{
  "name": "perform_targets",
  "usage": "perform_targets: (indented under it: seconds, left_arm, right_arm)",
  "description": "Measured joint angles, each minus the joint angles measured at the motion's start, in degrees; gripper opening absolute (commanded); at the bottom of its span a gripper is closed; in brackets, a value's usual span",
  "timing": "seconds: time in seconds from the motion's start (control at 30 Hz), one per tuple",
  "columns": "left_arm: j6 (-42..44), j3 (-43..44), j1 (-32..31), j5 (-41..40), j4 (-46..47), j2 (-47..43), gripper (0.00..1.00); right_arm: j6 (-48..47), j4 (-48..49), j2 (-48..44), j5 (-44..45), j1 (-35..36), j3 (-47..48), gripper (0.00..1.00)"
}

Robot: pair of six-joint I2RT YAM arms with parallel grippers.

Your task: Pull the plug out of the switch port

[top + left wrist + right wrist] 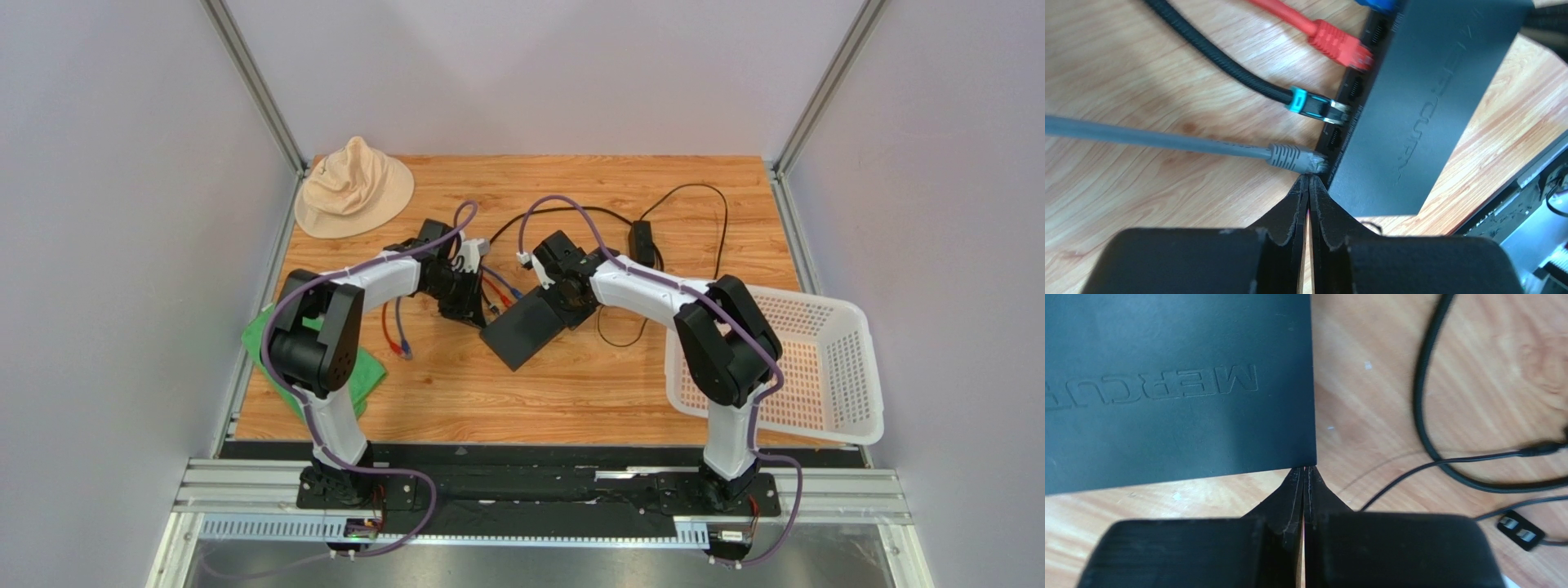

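The switch [1425,104] is a flat matte-black box lying aslant mid-table [525,328]. Along its socket edge sit a grey plug [1296,159], a black-and-cyan plug [1312,105] and a red plug [1339,49], each with its cable trailing left. My left gripper [1309,177] is shut, its tips right against the near side of the grey plug at the switch's edge, with nothing seen between them. My right gripper [1306,470] is shut too, tips at the near right corner of the switch [1168,386], holding nothing.
A beige hat [353,186] lies at the back left and a green cloth [264,343] at the left edge. A white basket [797,361] stands at the right. Black cables [1425,416] and a small power adapter [643,237] lie right of and behind the switch.
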Motion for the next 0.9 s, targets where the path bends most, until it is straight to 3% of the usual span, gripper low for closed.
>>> perform_targets:
  seconds: [0.3,0.9]
  left_arm:
    - [2.5,8.0,-2.8,-0.1,-4.3,5.4,0.07]
    - [3.1,15.6,-7.8,4.1,-9.9,10.3,0.06]
  right_arm:
    - [-0.9,0.2,2.9,5.8,-1.3,4.3,0.0]
    - [-1.9,0.4,5.2,8.4,-4.0,7.2,0.0]
